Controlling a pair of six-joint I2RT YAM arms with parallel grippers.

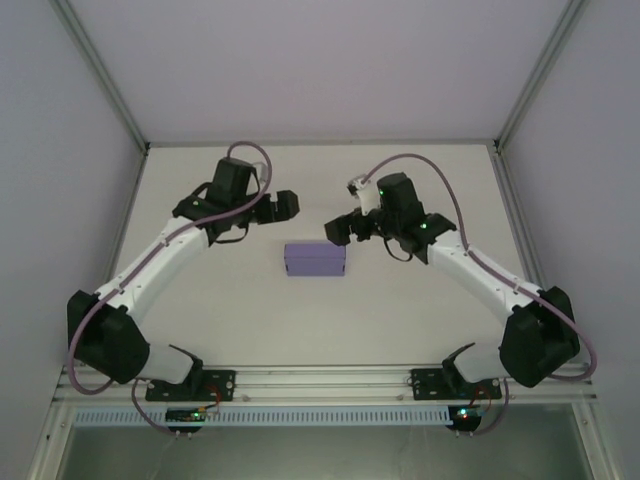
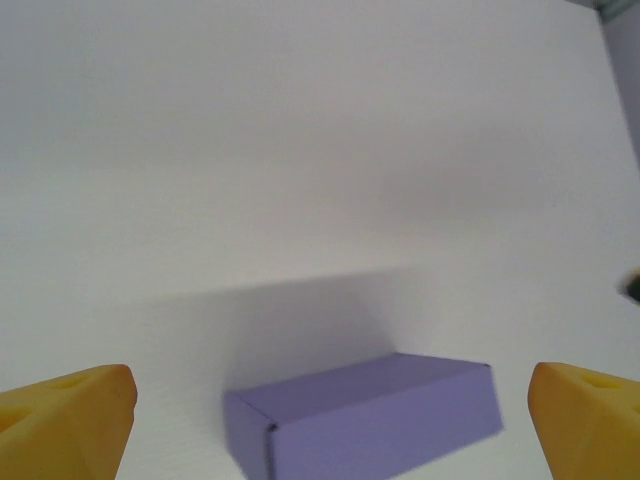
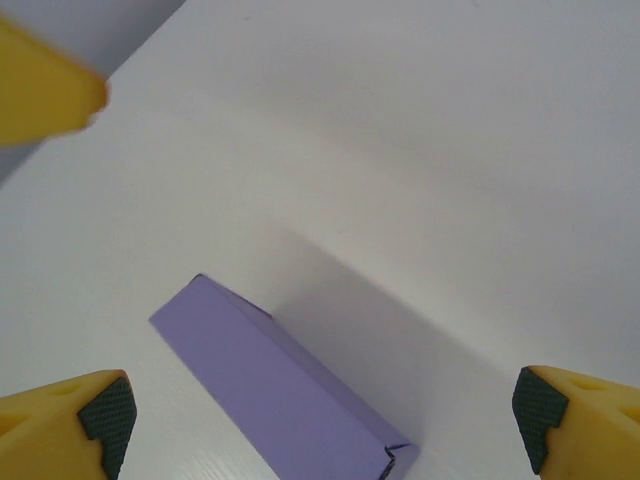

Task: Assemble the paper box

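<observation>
The paper box (image 1: 315,260) lies on the white bench (image 1: 200,320), about midway between its left and right edges and roughly mid-depth. Its long side runs parallel to the near edge. It is folded into a closed rectangular shape. Its faces are an even lavender-purple.

From the left wrist camera the paper box (image 2: 365,415) sits low in the frame. It shows its top, one long side and one short end, with a fold seam running down the corner between them. From the right wrist camera the paper box (image 3: 275,385) runs diagonally toward the lower edge of the frame, with a small tucked notch at its nearer end.

The left gripper (image 1: 290,206) hangs above the bench, behind and to the left of the box and apart from it. In its own camera the left gripper (image 2: 325,420) has its yellow fingers (image 2: 70,415) spread to opposite lower corners of the frame, holding nothing.

The right gripper (image 1: 345,212) hangs behind and just to the right of the box, also apart from it. In its own view the right gripper (image 3: 320,420) is spread wide too. Dark pads (image 3: 100,415) face inward on its yellow fingers, and its grasp is empty.

A metal rail (image 1: 320,380) runs along the near edge of the bench, where both arm bases are bolted.
</observation>
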